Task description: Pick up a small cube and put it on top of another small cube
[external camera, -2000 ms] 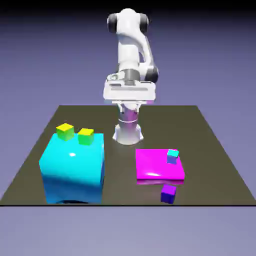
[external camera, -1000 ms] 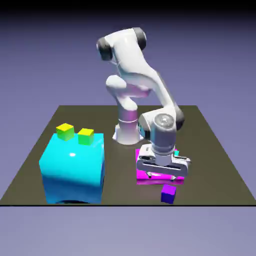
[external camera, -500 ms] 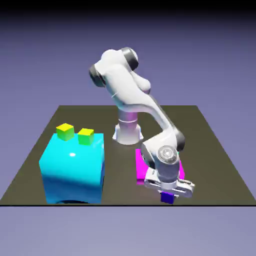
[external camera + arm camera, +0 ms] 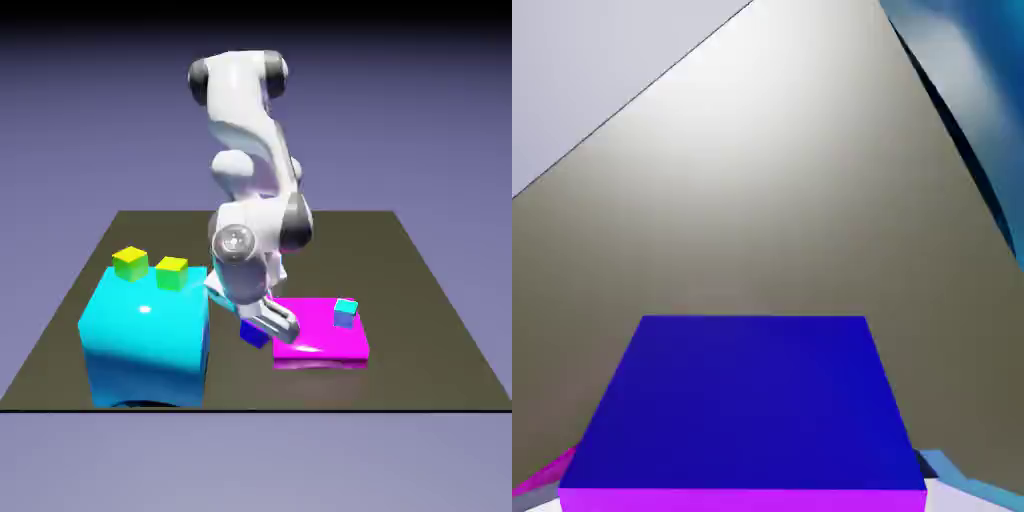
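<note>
**One little cube rides up in the fingers**

One small cube [image 4: 254, 333], dark purple, is pinched in the robot's fingers [image 4: 262, 328]. It hangs above the worktop [image 4: 420, 290], touching nothing below it. In the hand view the cube [image 4: 747, 405] is so big that it hides both finger tips, so it must sit right between them. I think the arm holds it up high so it can pass over the other things without a bump.

Seen from outside, the held cube is between the big cyan block [image 4: 145, 340] at 9 o'clock and the flat pink block [image 4: 318, 330] at 3 o'clock. A tiny cube with a cyan top [image 4: 345, 312] sits on the pink block, near its far right corner. I think one of the yellow-green cubes on the cyan block is where the purple one should go, because it is the same small size.

Two yellow-green cubes [image 4: 150, 268] rest on top of the cyan block, side by side. No bowls or boxes are here, so nothing is inside anything.
</note>
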`<state>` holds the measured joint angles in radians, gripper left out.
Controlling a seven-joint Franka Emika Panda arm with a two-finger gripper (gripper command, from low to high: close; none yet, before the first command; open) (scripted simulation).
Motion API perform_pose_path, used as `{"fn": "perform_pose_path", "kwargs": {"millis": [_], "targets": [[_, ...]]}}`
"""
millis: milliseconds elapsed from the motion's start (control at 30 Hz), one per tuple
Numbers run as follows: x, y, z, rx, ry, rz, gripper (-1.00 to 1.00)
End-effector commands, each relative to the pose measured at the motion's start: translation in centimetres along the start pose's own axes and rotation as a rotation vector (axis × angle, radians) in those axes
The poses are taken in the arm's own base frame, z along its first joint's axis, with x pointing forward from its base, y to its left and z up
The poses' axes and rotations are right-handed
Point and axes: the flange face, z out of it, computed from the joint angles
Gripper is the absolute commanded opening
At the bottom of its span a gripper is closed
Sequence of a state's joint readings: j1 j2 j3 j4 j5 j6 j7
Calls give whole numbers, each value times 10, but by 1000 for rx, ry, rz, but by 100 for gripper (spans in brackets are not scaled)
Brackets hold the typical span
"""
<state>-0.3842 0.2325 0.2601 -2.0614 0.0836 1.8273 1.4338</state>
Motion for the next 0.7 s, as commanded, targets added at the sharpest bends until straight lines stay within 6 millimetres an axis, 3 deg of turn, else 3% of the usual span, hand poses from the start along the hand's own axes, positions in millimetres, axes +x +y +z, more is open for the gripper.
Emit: {"fn": "perform_pose_path", "kwargs": {"millis": [0,200,333,367,400,533,567,600,633,667], "targets": [[13,12,-12,14,-21,38,-100],[80,96,-80,133,-198,230,-100],[140,166,-123,285,-278,492,-100],[148,174,-127,306,-279,536,-100],[148,174,-127,306,-279,536,-100],[142,148,-66,306,-279,536,-100],[142,148,-63,306,-279,536,-100],[142,148,-63,306,-279,536,100],[142,148,-63,306,-279,536,100],[144,153,-79,306,-280,535,100]]}}
